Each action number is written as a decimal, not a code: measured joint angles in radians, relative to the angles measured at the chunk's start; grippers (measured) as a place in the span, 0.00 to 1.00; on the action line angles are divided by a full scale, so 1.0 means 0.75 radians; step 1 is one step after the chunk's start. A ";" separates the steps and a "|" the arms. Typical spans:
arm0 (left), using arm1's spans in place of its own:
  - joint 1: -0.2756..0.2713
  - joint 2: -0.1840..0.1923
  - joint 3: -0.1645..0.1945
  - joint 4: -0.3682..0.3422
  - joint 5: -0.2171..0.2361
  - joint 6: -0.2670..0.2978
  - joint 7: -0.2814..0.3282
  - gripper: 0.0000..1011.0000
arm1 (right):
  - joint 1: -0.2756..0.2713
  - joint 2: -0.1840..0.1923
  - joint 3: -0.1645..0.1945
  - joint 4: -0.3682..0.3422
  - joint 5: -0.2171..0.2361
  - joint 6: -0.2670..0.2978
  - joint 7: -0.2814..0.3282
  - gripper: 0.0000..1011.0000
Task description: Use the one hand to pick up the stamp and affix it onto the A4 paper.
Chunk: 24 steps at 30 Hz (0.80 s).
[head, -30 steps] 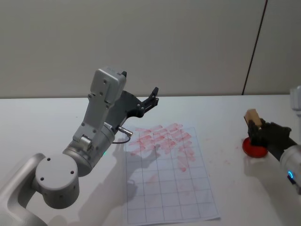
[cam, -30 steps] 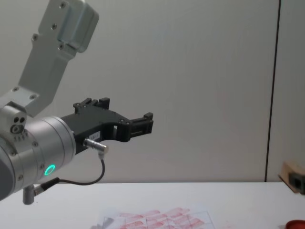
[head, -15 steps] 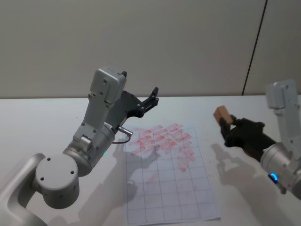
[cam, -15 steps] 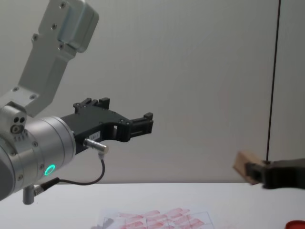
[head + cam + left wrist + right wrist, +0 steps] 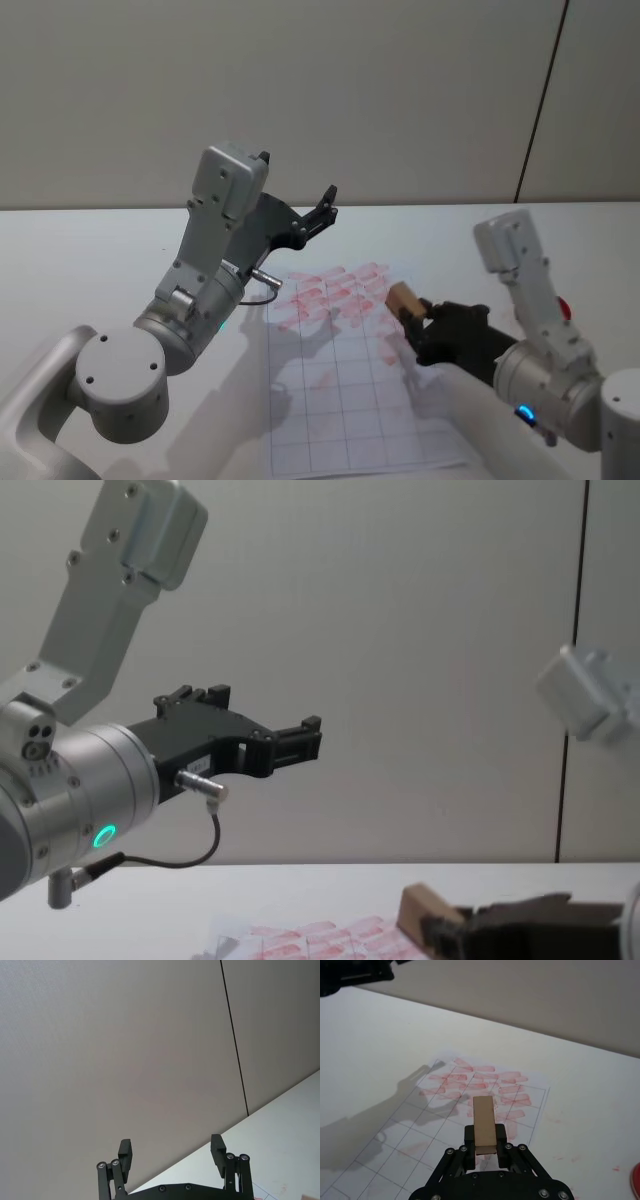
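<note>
Above the white tabletop (image 5: 80, 270), we are clamping the small, likely light and stiff tan wooden stamp (image 5: 403, 296) by its sides in our right pincer (image 5: 485, 1137) over the flimsy pink-printed white A4 paper (image 5: 350, 420), left pincer (image 5: 171, 1146) hanging wide aloft.

The stamp (image 5: 484, 1125) is matt pale wood, the A4 paper (image 5: 420, 1130) smooth

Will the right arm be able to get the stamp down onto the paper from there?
Probably yes. The right gripper holds the stamp over the A4 paper, with nothing between them. The left gripper hangs raised, off to the side.
</note>
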 joint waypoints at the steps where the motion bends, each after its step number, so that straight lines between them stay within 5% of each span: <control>1: 0.000 0.000 0.000 0.000 0.000 0.000 0.000 0.99 | 0.001 -0.002 -0.004 0.005 -0.005 0.002 0.005 0.22; 24: 0.000 0.000 0.000 0.000 0.000 0.000 0.000 0.99 | 0.030 -0.036 -0.065 0.146 -0.138 0.032 0.077 0.22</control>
